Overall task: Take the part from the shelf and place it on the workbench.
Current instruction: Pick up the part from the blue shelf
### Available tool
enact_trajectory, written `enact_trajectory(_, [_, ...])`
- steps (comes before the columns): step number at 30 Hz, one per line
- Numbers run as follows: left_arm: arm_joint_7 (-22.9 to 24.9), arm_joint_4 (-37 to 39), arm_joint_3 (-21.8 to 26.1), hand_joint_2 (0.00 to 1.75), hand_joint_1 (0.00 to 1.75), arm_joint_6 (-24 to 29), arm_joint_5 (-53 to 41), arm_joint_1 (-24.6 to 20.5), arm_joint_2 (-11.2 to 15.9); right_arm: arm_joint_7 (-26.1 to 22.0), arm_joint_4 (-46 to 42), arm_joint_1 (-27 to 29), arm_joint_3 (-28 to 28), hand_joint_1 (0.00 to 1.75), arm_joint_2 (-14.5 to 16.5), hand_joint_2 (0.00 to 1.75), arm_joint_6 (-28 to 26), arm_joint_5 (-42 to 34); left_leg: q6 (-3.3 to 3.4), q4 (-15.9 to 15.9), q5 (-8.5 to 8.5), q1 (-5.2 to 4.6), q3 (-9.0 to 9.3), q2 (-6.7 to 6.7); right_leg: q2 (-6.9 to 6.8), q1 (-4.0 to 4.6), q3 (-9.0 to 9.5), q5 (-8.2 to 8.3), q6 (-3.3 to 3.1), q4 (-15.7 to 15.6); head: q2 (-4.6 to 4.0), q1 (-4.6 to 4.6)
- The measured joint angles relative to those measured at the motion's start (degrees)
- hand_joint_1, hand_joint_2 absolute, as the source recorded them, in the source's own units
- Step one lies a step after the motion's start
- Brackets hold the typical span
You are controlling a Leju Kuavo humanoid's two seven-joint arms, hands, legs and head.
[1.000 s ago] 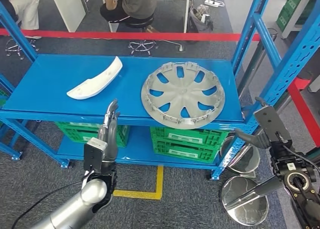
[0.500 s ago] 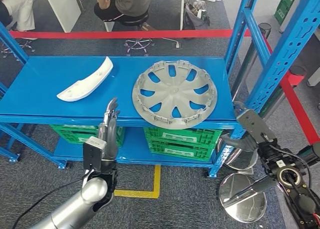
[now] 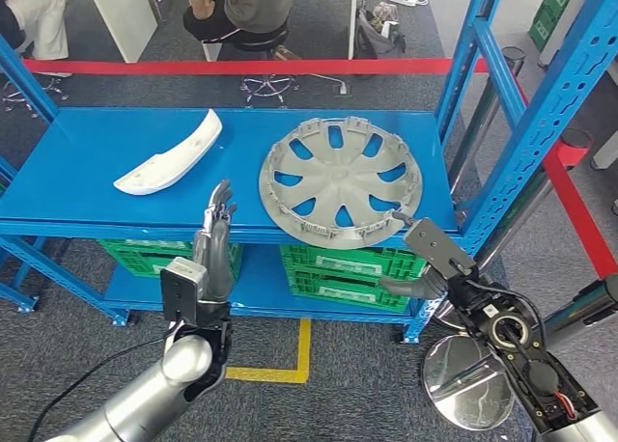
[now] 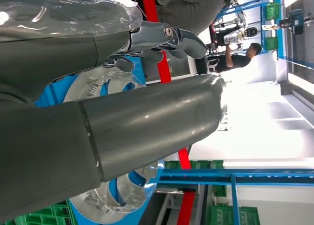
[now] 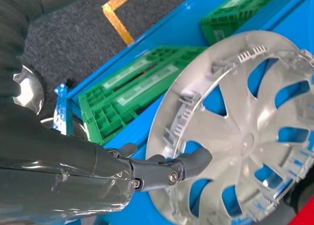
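**Both hands open at the front edge of the shelf; wheel cover lying flat on the top deck**

The silver wheel cover (image 3: 341,179) lay flat, inner face up, on the right half of the blue shelf (image 3: 87,172), its near rim reaching the deck's front edge. In the right wrist view the cover's (image 5: 237,131) ribbed rim and cut-out spokes appeared close beyond the fingers. A white curved trim piece (image 3: 170,156) lay on the left half of the same deck, well apart from the cover.

The right hand (image 3: 419,268) sat just below and in front of the cover's near-right rim. Its fingers (image 5: 174,168) were stretched out and spread, holding nothing; the right wrist view placed their tips over the cover's rim, but whether they touched it could not be told. The left hand (image 3: 211,249) stood upright in front of the shelf edge, between the trim piece and the cover, fingers extended and apart, holding nothing. In the left wrist view the thick thumb (image 4: 155,122) and darker fingers (image 4: 163,38) lay apart, with the cover (image 4: 111,195) seen between and beyond them.

Green crates (image 3: 350,273) stood on the lower deck. 2 round polished metal discs (image 3: 466,389) rested on the grey carpet by the shelf's right post. A yellow floor marking (image 3: 292,360) lay on the carpet in front of the shelf, and a red barrier belt was strung above the floor behind it. A seated person (image 3: 247,13) was behind the belt.
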Motion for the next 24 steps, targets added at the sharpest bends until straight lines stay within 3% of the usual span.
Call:
enact_trajectory(7, [-1.14, 0.62, -0.43, 0.00, 0.00, 0.00, 1.52, -0.88, -0.21, 0.24, 2.10, -0.23, 2.21, 0.00, 0.90, 1.75, 0.43, -0.85, 0.01, 0.00, -0.01, 0.00, -0.01, 0.00, 0.02, 0.00, -0.01, 0.00, 0.00, -0.06, 0.00, -0.01])
enact_trajectory(15, [-2.44, 1.65, -1.33, 0.00, 0.00, 0.00, 3.23, -1.92, -0.38, 4.13, 6.25, -3.32, 3.84, 0.00, -0.17, 1.75, 0.20, 2.55, 0.01, 0.01, -0.01, -0.01, -0.01, 0.05, 0.07, 0.00, -0.01, 0.03, 0.03, -0.09, 0.00, -0.01])
enact_trajectory(20, [-2.81, 2.02, -1.51, 0.00, 0.00, 0.00, 3.04, -2.01, -0.37, 3.12, 10.57, -6.33, 5.57, 0.00, -1.14, 1.75, 1.32, 11.18, 0.01, 0.03, -0.01, -0.01, -0.02, 0.07, 0.10, -0.01, -0.01, 0.06, 0.03, -0.09, -0.01, -0.01])
enact_trajectory(24, [-2.60, 2.05, -1.51, 0.00, 0.00, 0.00, 2.59, -1.99, -0.37, 4.81, 12.74, -9.38, 8.72, 0.00, -1.19, 1.75, 1.29, 27.89, 0.01, 0.03, -0.01, -0.01, -0.01, 0.08, 0.11, 0.00, -0.03, 0.05, 0.02, -0.09, -0.01, -0.01])
